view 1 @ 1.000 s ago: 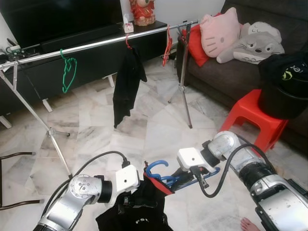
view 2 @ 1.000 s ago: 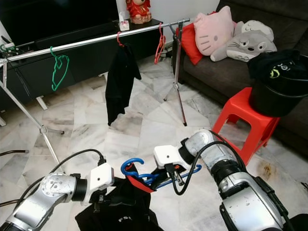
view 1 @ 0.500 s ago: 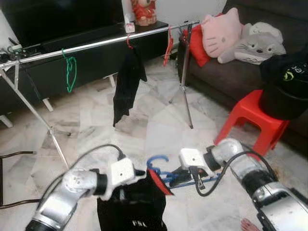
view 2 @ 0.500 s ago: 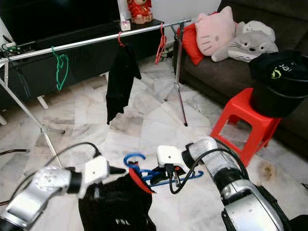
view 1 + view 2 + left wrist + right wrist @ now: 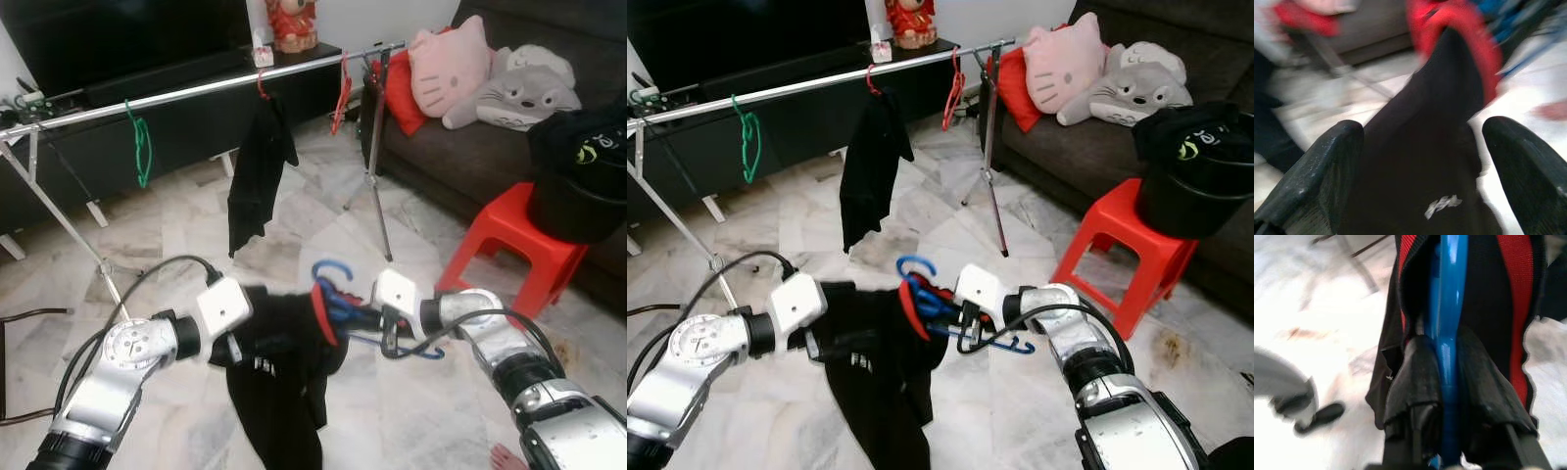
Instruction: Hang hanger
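Right gripper (image 5: 1442,382): I am clamping the blue hanger (image 5: 338,294), stiff, light.
Left gripper (image 5: 1420,161): I am spreading wide around the limp shirt (image 5: 284,362).
Rail (image 5: 196,90): waiting ahead.

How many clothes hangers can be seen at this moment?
4. A green hanger, a red hanger carrying a black garment, and a bare red hanger hang on the rail. The right gripper holds a blue hanger. Others may be hidden.
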Controlling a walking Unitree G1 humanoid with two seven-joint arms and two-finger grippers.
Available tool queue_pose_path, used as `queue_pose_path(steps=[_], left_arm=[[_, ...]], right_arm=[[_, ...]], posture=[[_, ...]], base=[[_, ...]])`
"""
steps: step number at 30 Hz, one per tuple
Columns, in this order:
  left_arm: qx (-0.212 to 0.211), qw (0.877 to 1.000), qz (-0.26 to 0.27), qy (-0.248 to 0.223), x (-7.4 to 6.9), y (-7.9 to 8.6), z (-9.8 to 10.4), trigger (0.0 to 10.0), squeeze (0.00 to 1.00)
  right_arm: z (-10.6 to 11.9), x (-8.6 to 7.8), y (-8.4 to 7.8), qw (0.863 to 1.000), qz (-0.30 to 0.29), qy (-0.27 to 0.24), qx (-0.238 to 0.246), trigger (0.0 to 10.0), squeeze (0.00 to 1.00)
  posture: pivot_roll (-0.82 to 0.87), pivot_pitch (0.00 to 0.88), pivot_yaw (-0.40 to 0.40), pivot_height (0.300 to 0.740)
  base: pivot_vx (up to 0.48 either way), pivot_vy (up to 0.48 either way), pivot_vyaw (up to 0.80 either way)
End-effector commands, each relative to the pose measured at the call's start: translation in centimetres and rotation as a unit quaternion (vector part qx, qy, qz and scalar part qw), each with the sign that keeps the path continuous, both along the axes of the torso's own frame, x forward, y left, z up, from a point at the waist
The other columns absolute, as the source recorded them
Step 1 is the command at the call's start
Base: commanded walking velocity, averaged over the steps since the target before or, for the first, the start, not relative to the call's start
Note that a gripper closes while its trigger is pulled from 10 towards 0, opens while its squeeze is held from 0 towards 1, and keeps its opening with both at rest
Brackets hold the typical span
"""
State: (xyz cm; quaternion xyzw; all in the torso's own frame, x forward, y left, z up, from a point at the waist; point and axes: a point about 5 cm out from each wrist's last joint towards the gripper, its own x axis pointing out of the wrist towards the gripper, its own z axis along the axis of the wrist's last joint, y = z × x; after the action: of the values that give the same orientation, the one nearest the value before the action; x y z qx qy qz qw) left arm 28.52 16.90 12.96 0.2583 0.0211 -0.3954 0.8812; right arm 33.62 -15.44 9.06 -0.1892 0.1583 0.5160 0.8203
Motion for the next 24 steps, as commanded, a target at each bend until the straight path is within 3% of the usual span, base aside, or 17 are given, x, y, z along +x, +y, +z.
queue_pose_path(steps=[1,2,6,14,15,24], left_arm=[[0.013,0.999,0.036,-0.029,0.5,0.9,0.2,10.0,0.00],[0.005,0.996,0.078,-0.043,0.9,1.0,-0.2,10.0,0.00],[-0.011,0.990,0.131,-0.042,0.9,0.2,-1.7,10.0,0.00],[-0.032,0.985,0.162,-0.049,1.1,-0.2,-2.3,10.0,0.00],[-0.061,0.979,0.189,-0.036,1.1,-1.2,-3.4,10.0,0.00],[-0.103,0.964,0.241,0.036,0.5,-2.4,-5.9,10.0,0.00]], right_arm=[[2.1,1.1,0.7,0.998,-0.017,-0.039,0.044,0.0,0.00],[2.6,1.2,0.8,0.997,-0.016,-0.052,0.047,0.0,0.00],[3.7,1.7,1.5,0.994,-0.038,-0.072,0.067,0.0,0.00],[4.3,1.6,2.0,0.993,-0.037,-0.078,0.084,0.0,0.00],[4.9,1.6,3.2,0.992,-0.029,-0.087,0.091,0.0,0.00],[7.0,1.8,5.6,0.989,-0.031,-0.105,0.100,0.0,0.00]], posture=[[-0.16,0.000,0.036,0.732],[-0.17,0.000,0.035,0.732],[-0.17,0.000,0.035,0.732],[-0.17,0.000,0.035,0.732],[-0.18,0.000,0.043,0.732],[-0.18,0.000,0.049,0.732]], base=[[0.000,0.000,0.00],[0.000,0.000,0.00],[0.000,0.000,0.00],[0.000,0.000,0.00],[0.000,0.000,0.00],[0.000,0.000,0.00]])
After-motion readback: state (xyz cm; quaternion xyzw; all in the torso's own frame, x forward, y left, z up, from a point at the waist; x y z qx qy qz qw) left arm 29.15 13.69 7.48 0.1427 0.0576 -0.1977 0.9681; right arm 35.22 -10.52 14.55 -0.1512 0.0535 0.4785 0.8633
